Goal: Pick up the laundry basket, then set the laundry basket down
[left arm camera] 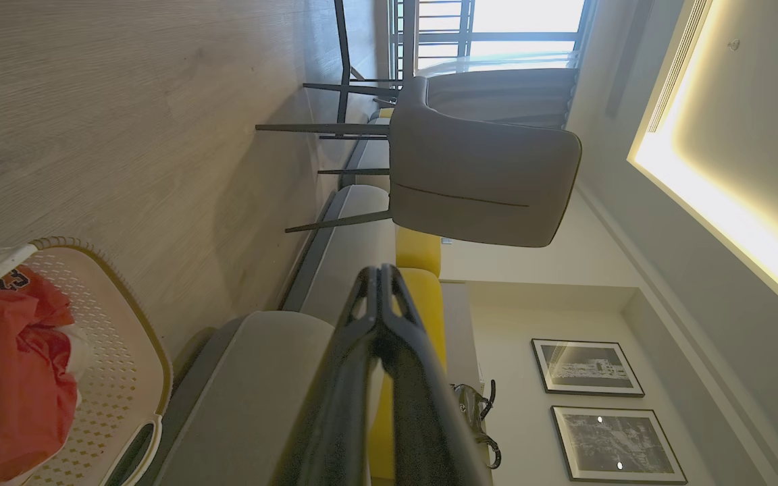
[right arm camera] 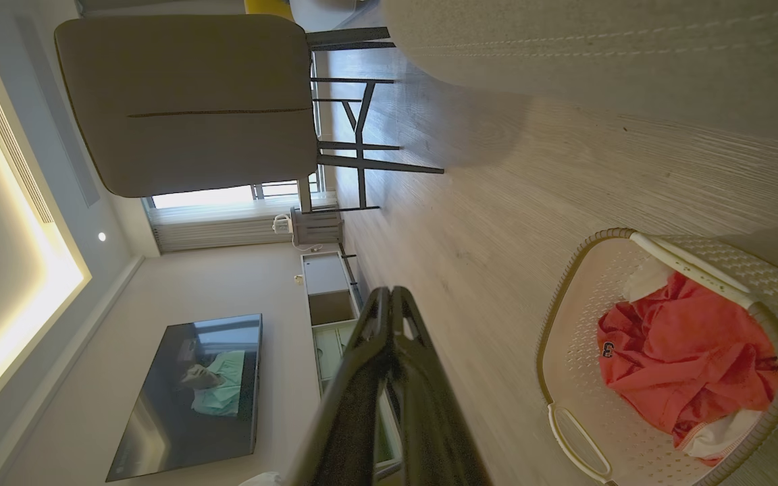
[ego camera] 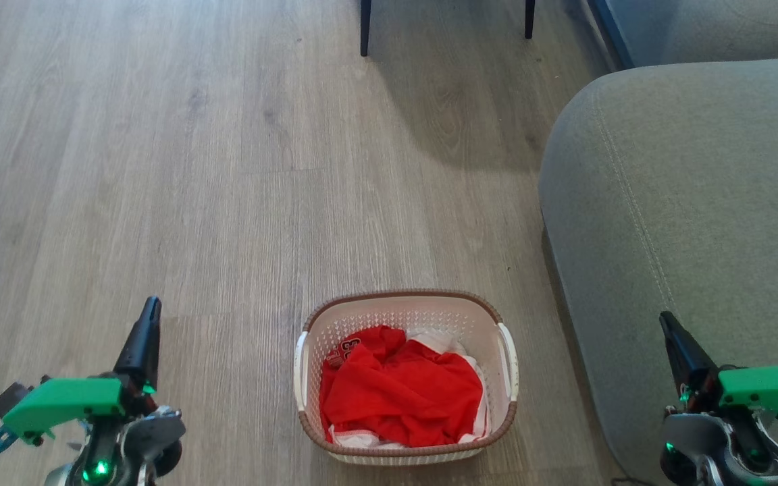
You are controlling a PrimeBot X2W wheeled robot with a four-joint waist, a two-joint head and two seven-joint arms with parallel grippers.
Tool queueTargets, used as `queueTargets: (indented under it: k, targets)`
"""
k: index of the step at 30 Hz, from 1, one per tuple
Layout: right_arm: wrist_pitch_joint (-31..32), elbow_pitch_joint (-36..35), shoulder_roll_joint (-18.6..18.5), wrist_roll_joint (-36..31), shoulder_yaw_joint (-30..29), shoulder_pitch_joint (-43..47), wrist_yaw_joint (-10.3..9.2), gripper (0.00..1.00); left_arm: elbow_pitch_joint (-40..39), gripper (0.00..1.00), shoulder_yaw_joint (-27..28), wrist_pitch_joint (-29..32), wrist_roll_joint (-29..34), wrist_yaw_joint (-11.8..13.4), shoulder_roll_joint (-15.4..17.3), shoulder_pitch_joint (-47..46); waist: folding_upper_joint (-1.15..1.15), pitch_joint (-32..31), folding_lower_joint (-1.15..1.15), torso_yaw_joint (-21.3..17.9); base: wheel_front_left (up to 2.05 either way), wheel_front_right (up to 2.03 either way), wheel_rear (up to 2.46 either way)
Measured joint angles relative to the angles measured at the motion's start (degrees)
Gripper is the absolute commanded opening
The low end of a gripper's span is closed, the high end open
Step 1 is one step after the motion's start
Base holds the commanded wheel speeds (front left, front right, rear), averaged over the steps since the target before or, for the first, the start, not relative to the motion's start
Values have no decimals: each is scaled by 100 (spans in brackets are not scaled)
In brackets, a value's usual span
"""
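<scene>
The laundry basket [ego camera: 405,312] is cream-white and perforated, with a brown rim and white side handles. It rests on the wooden floor at the bottom centre of the head view, with red and white clothes [ego camera: 399,395] inside. My left gripper [ego camera: 151,305] hovers well to the basket's left, shut and holding nothing. My right gripper [ego camera: 664,318] hovers to its right, over the sofa's edge, also shut and empty. The left wrist view has the basket [left arm camera: 125,351] at lower left past the shut left gripper [left arm camera: 379,271]. In the right wrist view the basket [right arm camera: 564,358] sits lower right of the shut right gripper [right arm camera: 389,291].
A grey sofa [ego camera: 693,216] fills the right side, close to the basket. Two dark chair legs [ego camera: 365,27] stand at the far top. A grey chair [left arm camera: 483,182] and a dark screen [right arm camera: 190,391] on the wall appear in the wrist views. Open wooden floor [ego camera: 193,169] stretches ahead and left.
</scene>
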Motion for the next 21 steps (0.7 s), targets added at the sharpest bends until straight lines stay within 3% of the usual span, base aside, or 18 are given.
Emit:
queueTargets:
  k: [21]
  targets:
    - [0, 0, 0, 0, 0, 0, 0, 0, 0, 0, 0, 0, 0, 0, 0, 0, 0, 0, 0, 0, 0, 0, 0]
